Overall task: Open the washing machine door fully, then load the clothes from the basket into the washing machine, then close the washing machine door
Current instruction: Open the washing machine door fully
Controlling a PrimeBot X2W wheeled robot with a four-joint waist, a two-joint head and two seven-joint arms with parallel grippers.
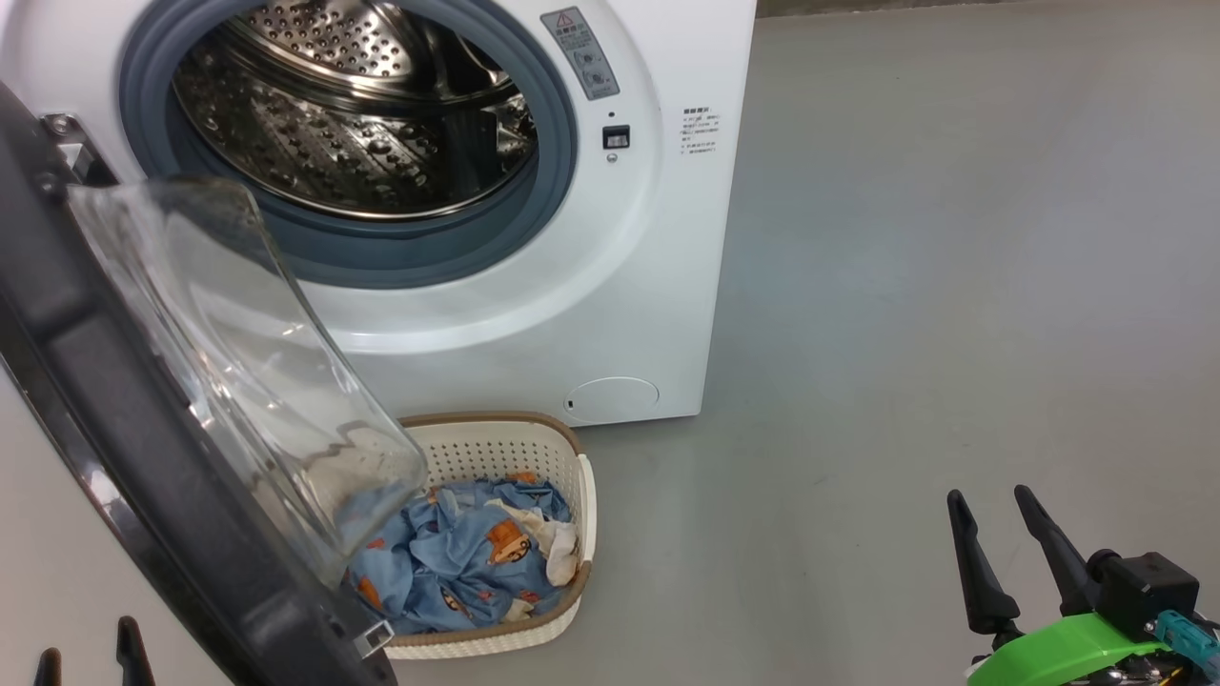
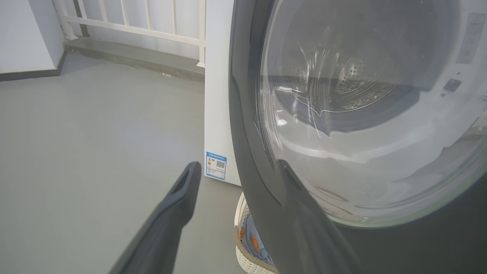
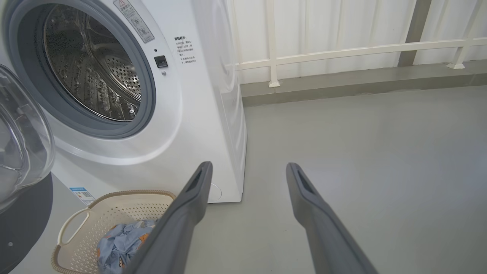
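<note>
The washing machine [image 1: 629,238] stands with its steel drum [image 1: 362,124] exposed. The washing machine door [image 1: 86,381] is swung out to the left, and its clear glass bowl [image 1: 238,362] hangs over the basket [image 1: 496,453]. The clothes [image 1: 467,553], light blue with orange figures and some white cloth, lie in the basket on the floor in front of the machine. My left gripper [image 1: 88,643] is open at the lower left, on the door's outer side. In the left wrist view, the left gripper [image 2: 239,164] has one finger across the door's black ring [image 2: 251,114]. My right gripper [image 1: 996,510] is open and holds nothing, low and right of the basket [image 3: 125,193].
Grey floor [image 1: 953,286] stretches to the right of the machine. A white railing [image 3: 342,49] on a low kerb runs behind it. A blue label [image 2: 215,165] sits low on the machine's side. The open door covers the basket's left part.
</note>
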